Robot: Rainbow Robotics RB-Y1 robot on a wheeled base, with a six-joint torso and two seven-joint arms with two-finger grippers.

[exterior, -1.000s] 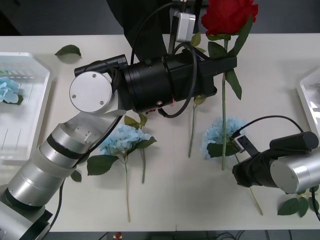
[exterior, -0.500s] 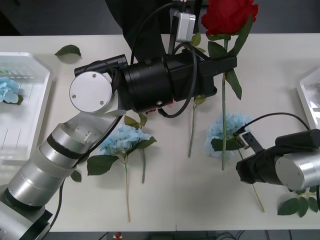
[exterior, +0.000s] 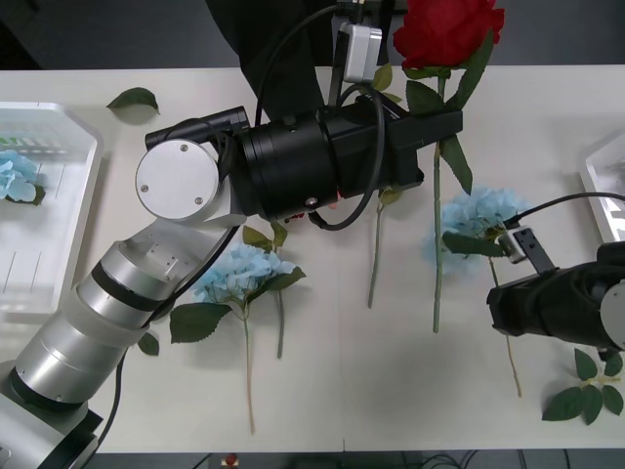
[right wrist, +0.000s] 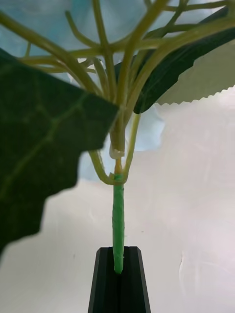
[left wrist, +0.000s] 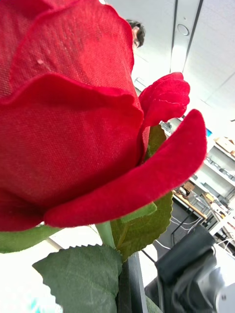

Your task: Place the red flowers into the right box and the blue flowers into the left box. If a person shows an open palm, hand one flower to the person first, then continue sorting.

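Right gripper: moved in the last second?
Yes. The right gripper, shut on a blue flower, carried it rightward, away from the rose stem, toward the right box.

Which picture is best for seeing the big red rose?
The front view: the red rose shows nearly whole, bloom and stem, held up in the left gripper. The left wrist view shows its petals close up. The right wrist view shows a blue flower.

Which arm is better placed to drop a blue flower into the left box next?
Right. The right gripper is shut on a blue flower, though the left box is far across the table. The left gripper is shut on a red flower.
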